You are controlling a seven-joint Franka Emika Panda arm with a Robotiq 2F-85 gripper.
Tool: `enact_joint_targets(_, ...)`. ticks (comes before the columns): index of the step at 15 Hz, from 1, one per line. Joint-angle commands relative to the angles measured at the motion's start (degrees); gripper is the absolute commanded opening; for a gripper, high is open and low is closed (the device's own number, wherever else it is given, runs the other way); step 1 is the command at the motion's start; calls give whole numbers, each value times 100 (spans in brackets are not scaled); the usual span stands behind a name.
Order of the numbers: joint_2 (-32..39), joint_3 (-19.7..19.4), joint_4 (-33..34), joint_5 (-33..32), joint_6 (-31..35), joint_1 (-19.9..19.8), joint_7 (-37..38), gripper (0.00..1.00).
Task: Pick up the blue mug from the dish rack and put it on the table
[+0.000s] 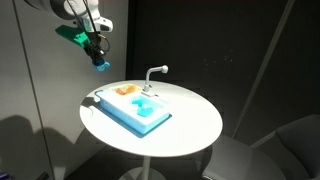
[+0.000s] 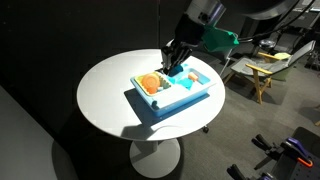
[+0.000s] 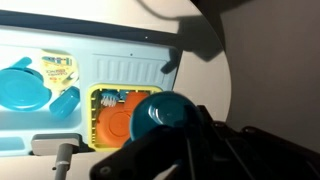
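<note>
the hand (image 1: 98,60) hangs high over the round white worktop (image 1: 190,122), its dark fingers closed round the blue mug (image 1: 101,67), which is clear of everything below. in an exterior view the mug (image 2: 179,72) sits over the light blue sink unit (image 2: 185,97). from the wrist, the mug (image 3: 163,110) shows rim-on above the dish rack (image 3: 97,98), where an orange item (image 3: 115,125) lies. a white faucet (image 1: 155,72) stands at the unit's far side.
</note>
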Motion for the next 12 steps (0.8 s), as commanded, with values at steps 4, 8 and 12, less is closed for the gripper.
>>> enact_joint_targets(4,-600,-2,-214,-999,-758,-32,1519,2)
enact_joint_targets(8,-776,42,-227,-1183,-1295,-46,2145,2)
enact_joint_targets(12,-936,74,-232,-1206,-1771,-64,2563,2)
